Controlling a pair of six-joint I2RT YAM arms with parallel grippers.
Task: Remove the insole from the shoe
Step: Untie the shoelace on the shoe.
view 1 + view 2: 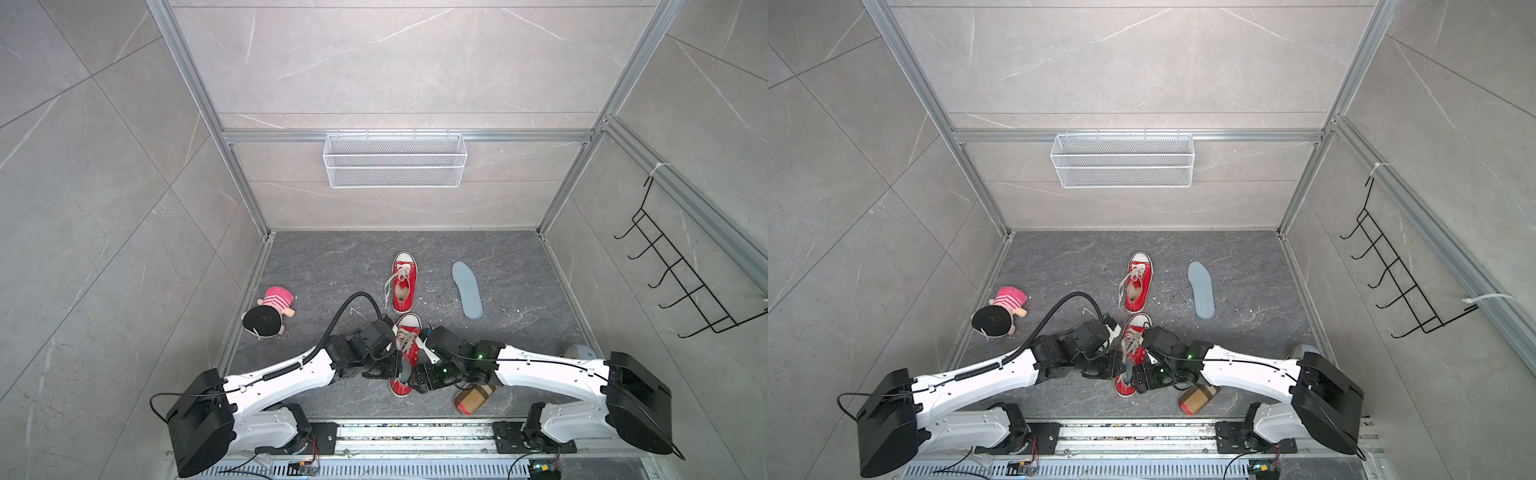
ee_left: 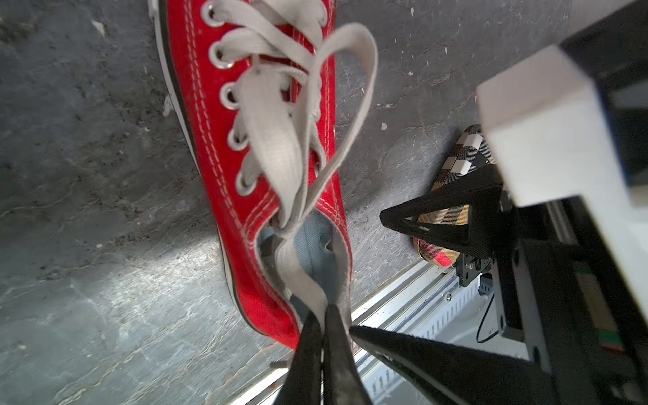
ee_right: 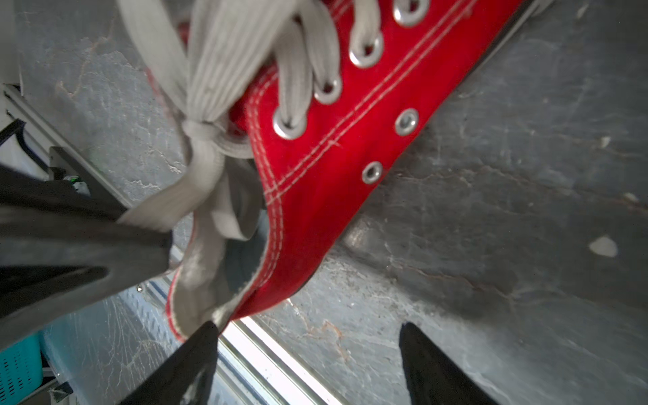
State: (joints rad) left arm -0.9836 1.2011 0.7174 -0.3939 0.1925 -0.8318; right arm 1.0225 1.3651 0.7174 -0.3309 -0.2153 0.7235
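left hand [image 2: 321,312] pinched closed on white shoelace; likely light, floppy; right hand [image 3: 308,326] spread wide, empty, at heel of red canvas shoe [image 3: 315,175]

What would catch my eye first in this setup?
Two white robot arms meet over a red sneaker at the front of the dark floor; the left arm has its jaws pinched shut on the white shoelace. A matching sneaker sits just behind, with a loose insole lying beside it on the right arm's side, and a plush doll lies on the left arm's side.
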